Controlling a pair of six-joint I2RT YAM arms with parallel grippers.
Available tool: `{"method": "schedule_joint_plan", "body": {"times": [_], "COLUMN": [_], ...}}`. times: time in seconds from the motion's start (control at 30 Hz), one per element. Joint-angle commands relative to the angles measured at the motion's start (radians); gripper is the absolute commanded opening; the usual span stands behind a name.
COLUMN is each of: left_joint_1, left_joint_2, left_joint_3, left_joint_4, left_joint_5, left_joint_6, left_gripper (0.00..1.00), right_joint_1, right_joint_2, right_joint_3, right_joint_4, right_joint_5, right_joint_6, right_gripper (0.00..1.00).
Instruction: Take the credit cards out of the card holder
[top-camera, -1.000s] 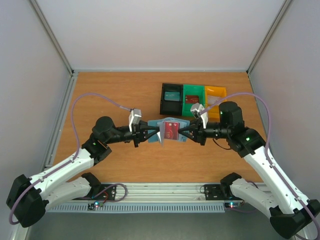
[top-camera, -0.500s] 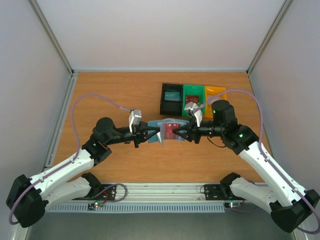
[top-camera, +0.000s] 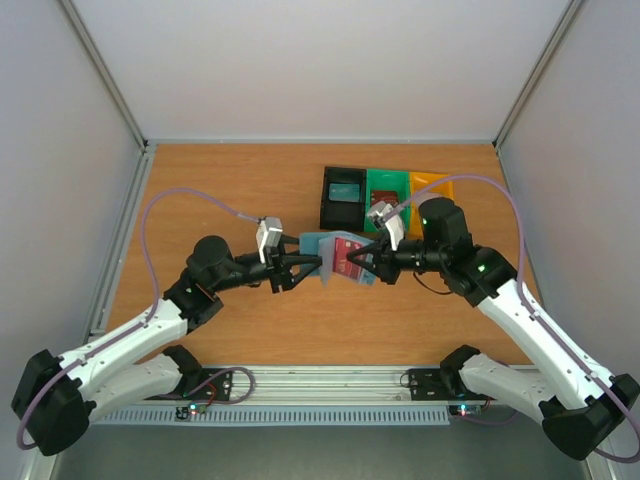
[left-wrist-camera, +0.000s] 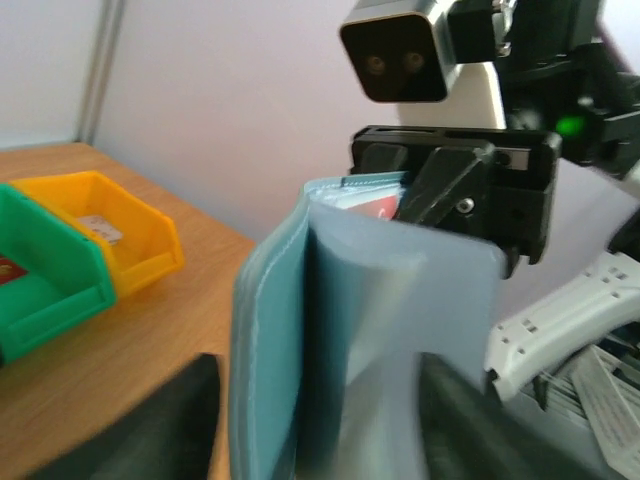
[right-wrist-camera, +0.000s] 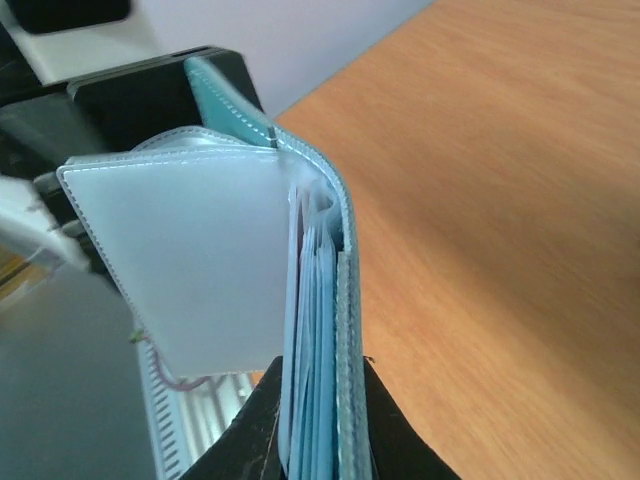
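Held aloft: soft blue-grey bifold card holder (top-camera: 314, 248), pinched by right gripper only. Thin red plastic credit card (top-camera: 347, 258) seated in pocket, not yet withdrawn; extraction pending.

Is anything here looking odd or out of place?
Only the card holder: it is pinched between the right arm's jaws, half folded, a red card showing inside. Nothing looks spilled or broken.
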Motion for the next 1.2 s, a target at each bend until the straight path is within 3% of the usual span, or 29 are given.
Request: {"method": "schedule_joint_plan", "body": {"times": [0.0,0.07,0.13,0.23,0.4,0.73,0.87,1.07,1.17], "left_joint_1": [-0.007,-0.007,-0.007,-0.008,-0.056,-0.069,-0.065,-0.043,-0.041], "left_joint_2": [-0.024,-0.027,-0.03,-0.031,-0.008,0.008,-0.009,-0.027,-0.027], "left_joint_3": [-0.019,-0.019,-0.017,-0.012,-0.001,-0.032,-0.045,-0.051,-0.05], "left_joint_4": [-0.026,-0.04,-0.032,0.013,0.057,-0.036,-0.112,-0.103,-0.062], "left_joint_5": [-0.177,-0.231,-0.228,-0.08,0.067,-0.108,-0.237,-0.221,-0.128], "left_joint_6": [0.044,0.077,0.102,0.11,0.056,-0.055,-0.069,-0.058,-0.031], "left_gripper": [0.7,0.71,0.62,0.53,0.44,0.39,0.31,0.31,0.31], "right_joint_1": [0.002,0.004,0.017,0.091,0.211,0.257,0.256,0.251,0.25], "right_joint_2": [0.04,0.13,0.209,0.273,0.353,0.332,0.273,0.161,0.125], "right_joint_3": [0.126,0.202,0.265,0.291,0.339,0.332,0.297,0.243,0.221], "right_joint_4": [-0.177,-0.371,-0.503,-0.53,-0.415,-0.217,-0.174,-0.162,-0.147], "right_joint_5": [0.326,0.579,0.821,0.925,0.837,0.462,0.358,0.204,0.128], "right_joint_6": [0.097,0.174,0.241,0.27,0.274,0.157,0.096,-0.009,-0.054], "right_gripper": [0.01,0.01,0.01,0.01,0.01,0.01,0.01,0.03,0.05]}}
